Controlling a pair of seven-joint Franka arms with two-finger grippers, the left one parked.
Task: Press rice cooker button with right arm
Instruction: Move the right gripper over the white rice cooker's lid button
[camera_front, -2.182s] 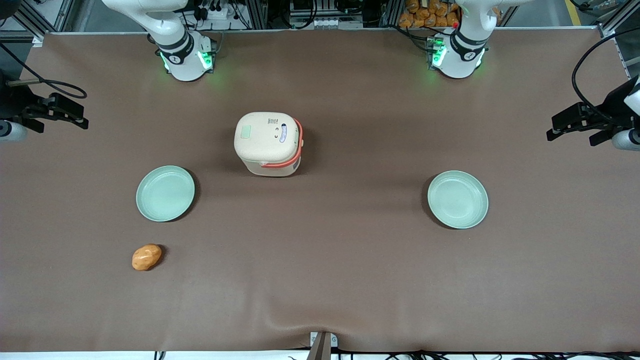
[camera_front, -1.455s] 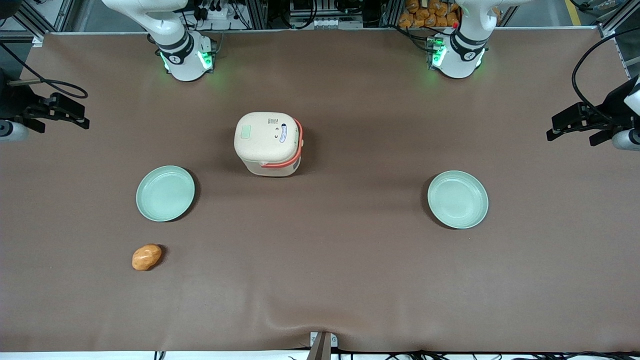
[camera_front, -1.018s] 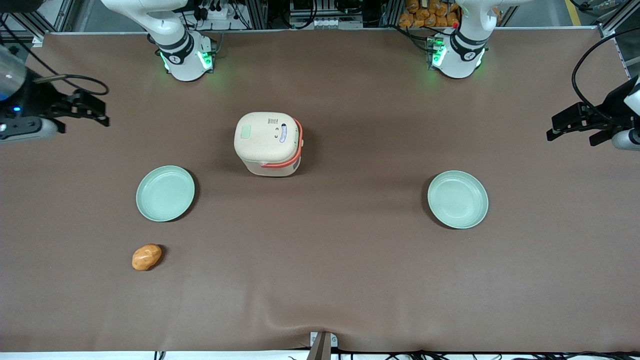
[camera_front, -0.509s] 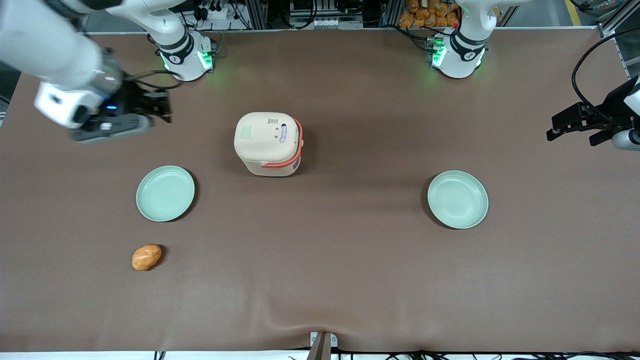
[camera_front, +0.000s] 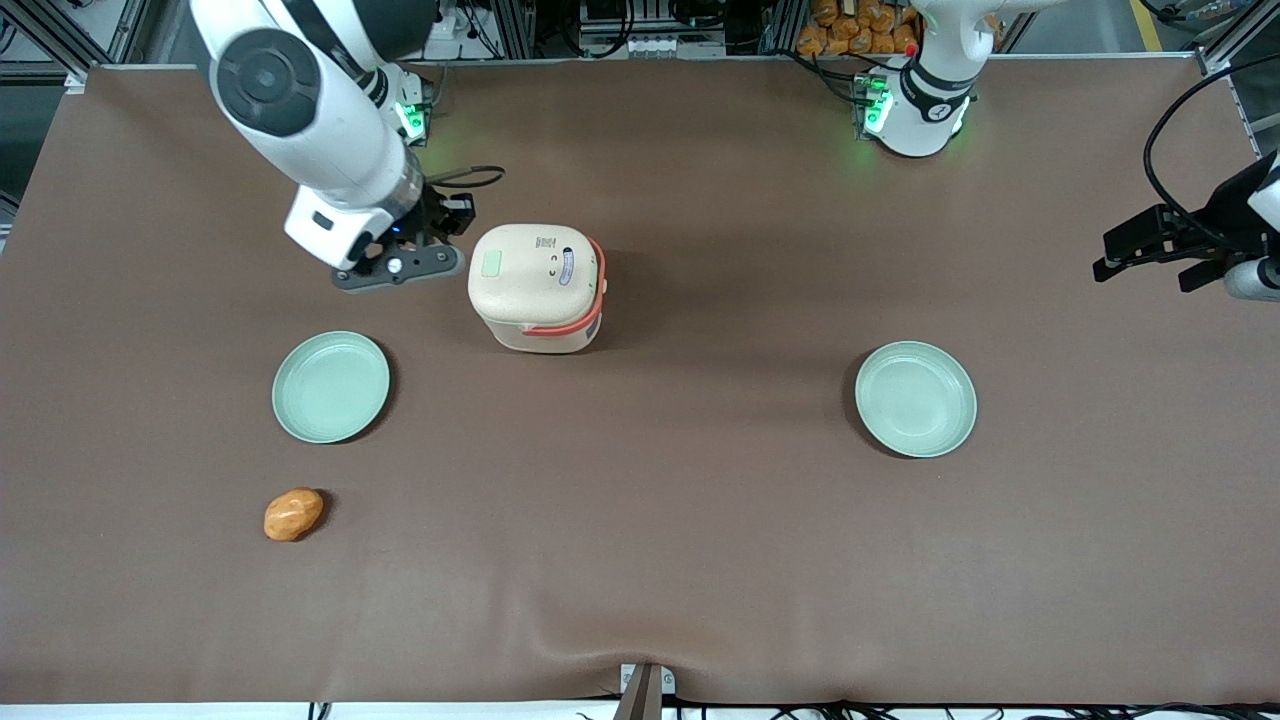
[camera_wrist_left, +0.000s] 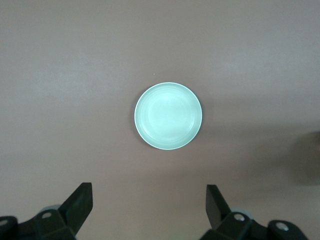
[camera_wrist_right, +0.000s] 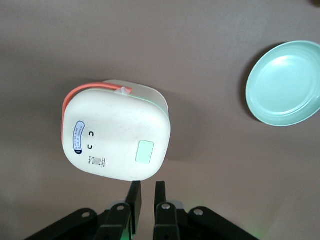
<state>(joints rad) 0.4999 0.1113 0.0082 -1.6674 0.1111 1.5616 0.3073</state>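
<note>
A brown table (camera_front: 700, 560) fills the scene. The white right arm (camera_front: 310, 110) reaches out over it, its gripper (camera_wrist_right: 145, 197) hanging just beside the rice cooker (camera_front: 537, 286) on the working arm's side, apart from it. The fingers stand nearly together, a narrow gap between them, holding nothing. The cream rice cooker stands upright, lid closed, with an orange handle band and a pale green square (camera_wrist_right: 145, 151) on its lid — possibly the button. Two pale green plates lie nearer the front camera: one (camera_front: 331, 387) toward the working arm's end, one (camera_front: 915, 399) toward the parked arm's. A small orange lump (camera_front: 293, 514) — perhaps a potato — lies nearest the camera.
</note>
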